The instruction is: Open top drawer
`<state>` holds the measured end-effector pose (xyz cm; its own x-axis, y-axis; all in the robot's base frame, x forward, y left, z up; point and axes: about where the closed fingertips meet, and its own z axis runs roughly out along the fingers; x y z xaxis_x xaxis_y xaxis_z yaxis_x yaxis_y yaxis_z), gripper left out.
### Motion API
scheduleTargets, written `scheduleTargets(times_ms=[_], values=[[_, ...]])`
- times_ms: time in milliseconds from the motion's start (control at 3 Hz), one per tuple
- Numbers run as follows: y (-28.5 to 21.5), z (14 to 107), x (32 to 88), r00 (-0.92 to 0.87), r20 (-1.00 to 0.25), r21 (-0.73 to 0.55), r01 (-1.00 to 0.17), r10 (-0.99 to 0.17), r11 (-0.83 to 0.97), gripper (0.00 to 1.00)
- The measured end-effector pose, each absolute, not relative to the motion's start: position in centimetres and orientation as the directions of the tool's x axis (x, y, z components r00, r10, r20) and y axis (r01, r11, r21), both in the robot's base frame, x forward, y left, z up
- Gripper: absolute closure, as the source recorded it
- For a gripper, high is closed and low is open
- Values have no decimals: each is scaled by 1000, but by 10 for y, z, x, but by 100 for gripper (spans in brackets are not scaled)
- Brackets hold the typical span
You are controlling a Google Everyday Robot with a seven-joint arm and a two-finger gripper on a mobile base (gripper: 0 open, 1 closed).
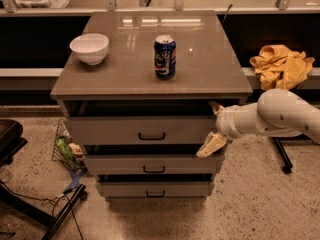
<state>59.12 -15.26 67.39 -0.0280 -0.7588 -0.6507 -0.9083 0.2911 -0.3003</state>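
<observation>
The grey three-drawer cabinet (150, 79) stands in the middle of the camera view. The top drawer (110, 130) is its widest front, with a small dark bar handle (152, 136) at its centre. A dark gap shows between this front and the cabinet top. My gripper (213, 127) is at the right end of the top drawer's front, well right of the handle. It is open, with one finger (216, 107) near the drawer's upper right corner and the other finger (210, 146) at its lower right corner. It holds nothing.
A white bowl (89, 48) and a blue soda can (165, 57) stand on the cabinet top. Two narrower drawers (150, 165) lie below. A yellow cloth (280, 64) sits at the right. A basket (67, 149) and chair legs (30, 199) are on the floor at left.
</observation>
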Motion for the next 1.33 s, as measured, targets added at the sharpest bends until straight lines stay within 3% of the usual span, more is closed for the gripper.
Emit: scheduleTargets(times_ms=[333,1333], values=[[-154,659,603,-31,-646,-291,-914,-762,284,28],[-166,670,586,-42,-646,-289,-911,-763,295,96]])
